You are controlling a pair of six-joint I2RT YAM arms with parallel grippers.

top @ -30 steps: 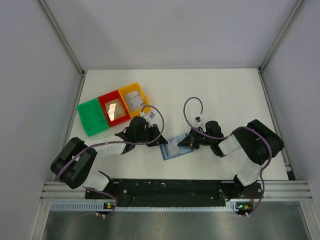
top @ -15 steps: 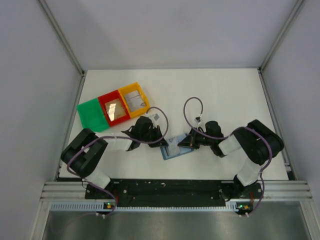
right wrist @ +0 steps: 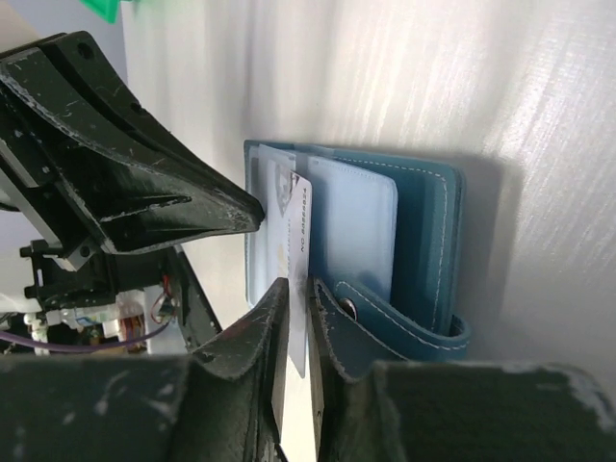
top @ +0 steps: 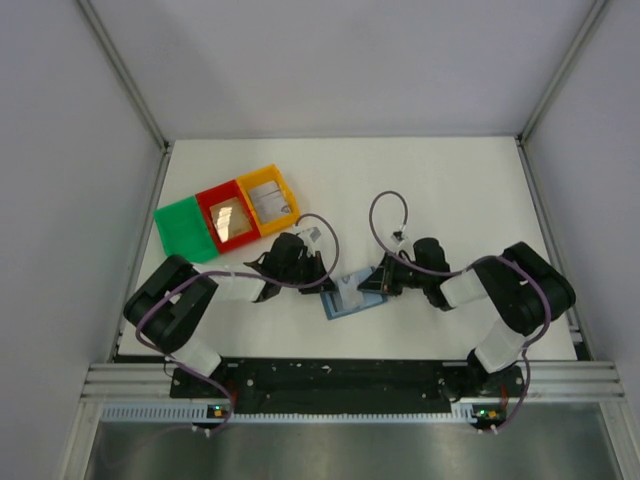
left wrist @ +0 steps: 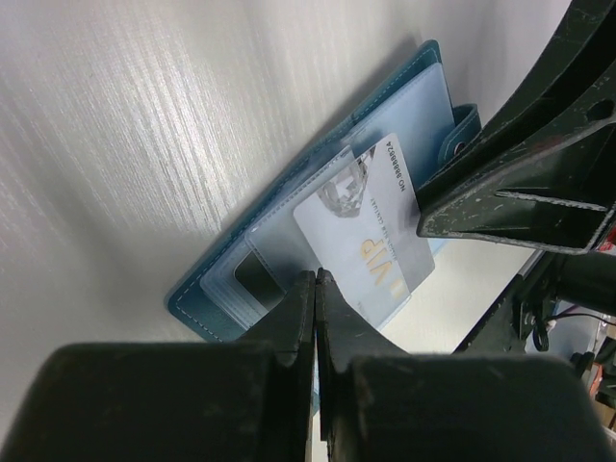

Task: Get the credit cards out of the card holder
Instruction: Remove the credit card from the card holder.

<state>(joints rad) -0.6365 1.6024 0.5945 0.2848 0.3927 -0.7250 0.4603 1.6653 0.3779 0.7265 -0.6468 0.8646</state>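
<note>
The blue card holder (top: 352, 300) lies open on the white table between both arms, pale inner pockets up (left wrist: 241, 245) (right wrist: 423, 241). A white credit card (left wrist: 371, 231) with gold lettering sticks partly out of a pocket, tilted up off it (right wrist: 296, 231). My right gripper (top: 371, 288) (right wrist: 296, 284) is slightly open around the card's edge; the holder's snap strap (right wrist: 385, 327) lies by its right finger. My left gripper (top: 322, 287) (left wrist: 316, 276) is shut, tips down on the holder's near pocket beside the card. Whether other cards sit in the pockets is hidden.
Three small trays stand in a row at the back left: green (top: 185, 232), red (top: 208, 220) and yellow (top: 255, 173). The red and yellow ones each hold a card-like item. Grey walls close in the table on three sides.
The left arm has lowered at the holder and its jaws have closed. The right arm has stayed at the holder, shifting only slightly.
</note>
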